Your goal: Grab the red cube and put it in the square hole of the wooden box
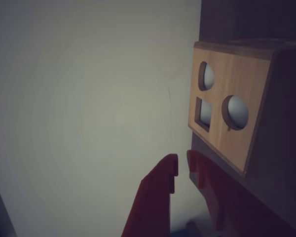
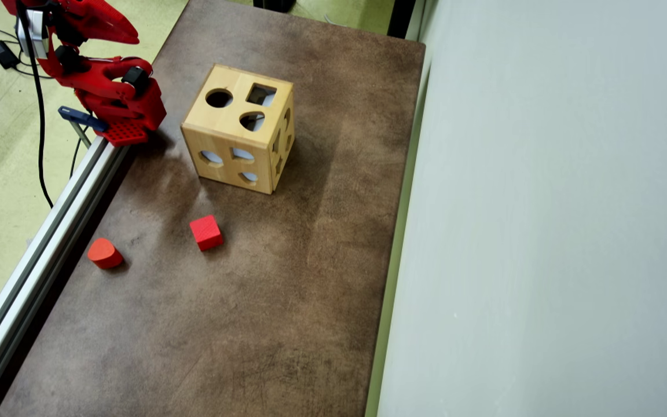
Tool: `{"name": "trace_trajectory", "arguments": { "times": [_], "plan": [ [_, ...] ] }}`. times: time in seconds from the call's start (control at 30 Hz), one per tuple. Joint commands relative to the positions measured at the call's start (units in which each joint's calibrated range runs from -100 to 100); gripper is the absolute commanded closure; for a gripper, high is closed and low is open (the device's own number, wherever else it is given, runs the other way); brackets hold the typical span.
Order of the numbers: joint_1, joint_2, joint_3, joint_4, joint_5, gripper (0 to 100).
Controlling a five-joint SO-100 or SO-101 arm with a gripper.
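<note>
The red cube (image 2: 206, 232) lies on the brown table in the overhead view, in front of the wooden box (image 2: 226, 119) and well apart from it. The box's top face carries the square hole (image 2: 261, 94) beside a round and a rounded cutout. My red gripper (image 2: 134, 39) is folded back at the table's top-left corner, far from the cube. In the wrist view the gripper (image 1: 182, 163) shows its jaws nearly together with only a thin gap and nothing between them. The wooden box (image 1: 227, 143) with its square hole (image 1: 204, 112) sits just right of the fingertips. The cube is out of the wrist view.
An orange-red block with a rounded side (image 2: 104, 253) lies near the table's left edge. An aluminium rail (image 2: 50, 231) runs along that edge. A pale wall (image 2: 542, 231) borders the right side. Brown table surface (image 2: 252, 318) stretches in front of the cube.
</note>
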Motion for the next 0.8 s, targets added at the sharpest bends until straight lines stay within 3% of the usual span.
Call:
{"name": "trace_trajectory", "arguments": {
  "times": [0.0, 0.77],
  "plan": [
    [0.0, 0.26, -0.15, 0.49, -0.15, 95],
    [-0.37, 0.26, -0.15, 0.49, -0.1, 95]
  ]
}}
